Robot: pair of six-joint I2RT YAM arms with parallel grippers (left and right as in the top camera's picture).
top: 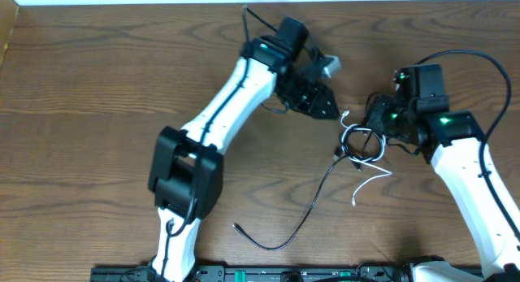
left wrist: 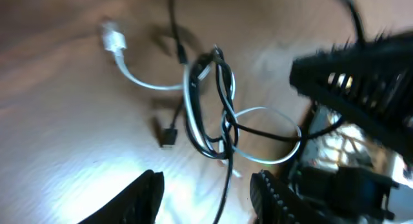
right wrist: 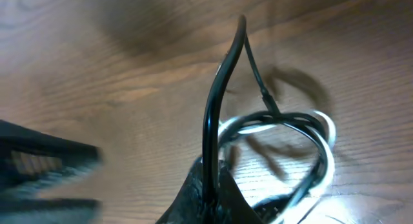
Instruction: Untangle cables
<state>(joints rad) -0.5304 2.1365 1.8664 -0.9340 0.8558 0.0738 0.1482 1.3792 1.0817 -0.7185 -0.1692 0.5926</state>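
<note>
While the right gripper (right wrist: 211,197) clamps a raised loop of the black cable (right wrist: 216,88), left gripper (left wrist: 206,185) close by with jaws apart, white cable (left wrist: 148,82) coiled through the black one, both hanging right of centre above the wooden table (top: 97,87).

Setting: robot lab | cues: wooden table (top: 81,111), left arm (top: 236,95), right arm (top: 465,168)

Left arm (top: 236,95) and right arm (top: 467,172): white shells, black joint housings (top: 185,172), small green lights (top: 444,120), thick black wires (top: 487,67), ribbed black claw fingers (left wrist: 272,193).
</note>
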